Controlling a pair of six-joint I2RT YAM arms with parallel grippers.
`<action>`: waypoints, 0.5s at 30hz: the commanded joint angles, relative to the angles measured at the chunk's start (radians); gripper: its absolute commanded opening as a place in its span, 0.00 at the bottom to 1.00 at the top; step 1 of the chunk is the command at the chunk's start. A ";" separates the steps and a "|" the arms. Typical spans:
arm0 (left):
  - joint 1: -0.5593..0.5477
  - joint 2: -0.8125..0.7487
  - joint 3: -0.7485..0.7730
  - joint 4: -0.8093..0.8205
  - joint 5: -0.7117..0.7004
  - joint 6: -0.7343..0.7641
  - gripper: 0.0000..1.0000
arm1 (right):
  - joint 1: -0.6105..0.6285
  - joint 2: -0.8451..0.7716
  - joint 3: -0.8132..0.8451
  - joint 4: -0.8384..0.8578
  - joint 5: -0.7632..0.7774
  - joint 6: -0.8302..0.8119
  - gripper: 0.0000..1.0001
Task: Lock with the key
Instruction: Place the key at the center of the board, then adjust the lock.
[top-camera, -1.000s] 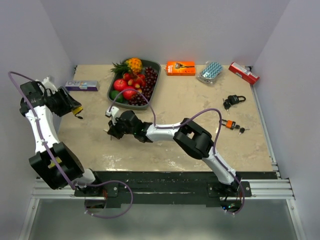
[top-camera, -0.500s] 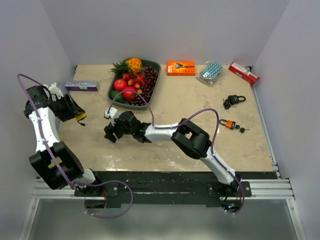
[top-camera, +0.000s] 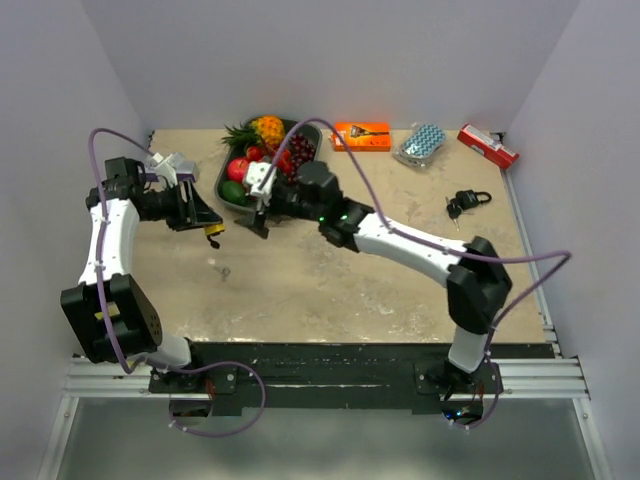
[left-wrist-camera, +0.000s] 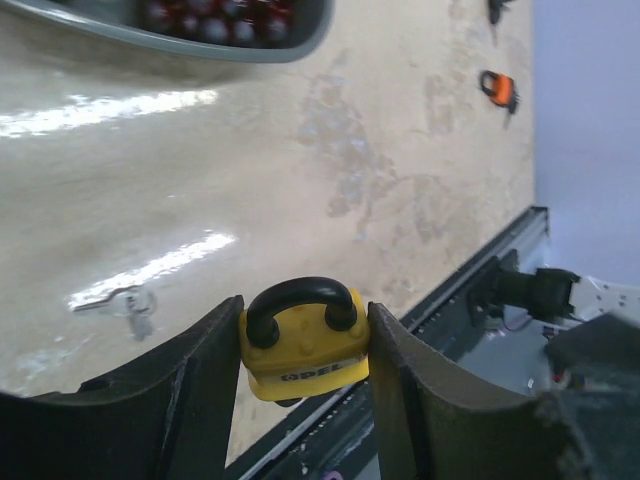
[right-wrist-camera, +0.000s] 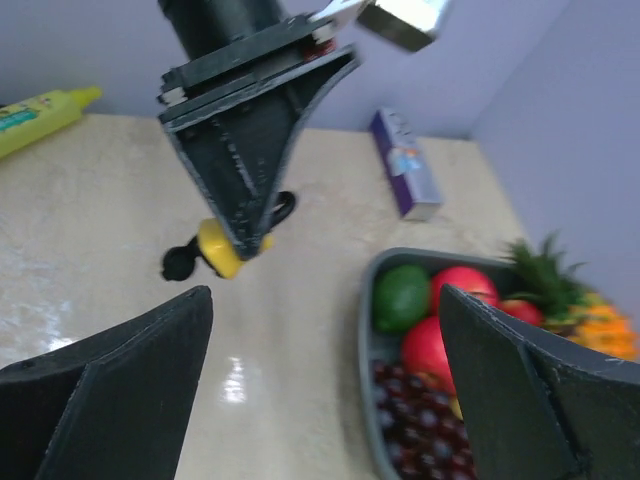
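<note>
My left gripper (left-wrist-camera: 303, 335) is shut on a yellow padlock (left-wrist-camera: 305, 345) with a black shackle and holds it above the table's left part (top-camera: 212, 232). A black key head (right-wrist-camera: 178, 262) sticks out of the padlock's (right-wrist-camera: 224, 248) bottom end. A small ring of metal keys (left-wrist-camera: 128, 300) lies on the table below it (top-camera: 224, 269). My right gripper (top-camera: 259, 205) hangs just right of the padlock, by the tray's near-left corner. Its jaws (right-wrist-camera: 325, 300) are open wide with nothing between them.
A grey tray (top-camera: 226, 190) of fruit stands at the back. Along the back edge lie a purple box (right-wrist-camera: 405, 162), an orange box (top-camera: 361, 135), a blue packet (top-camera: 421, 143) and a red box (top-camera: 488, 146). A black padlock (top-camera: 468, 199) and an orange padlock (left-wrist-camera: 497, 87) lie at the right.
My right gripper opened, left the spot where the key ring lies and swung up to the tray's corner. My left arm carried the yellow padlock rightward toward it.
</note>
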 joint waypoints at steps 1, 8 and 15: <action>-0.016 0.002 0.021 0.001 0.276 -0.002 0.00 | -0.027 -0.130 -0.084 -0.099 -0.102 -0.212 0.97; -0.027 -0.043 -0.087 0.239 0.508 -0.273 0.00 | 0.028 -0.296 -0.231 -0.060 -0.101 -0.350 0.99; -0.039 -0.083 -0.164 0.328 0.588 -0.422 0.00 | 0.108 -0.319 -0.288 0.126 0.015 -0.380 0.92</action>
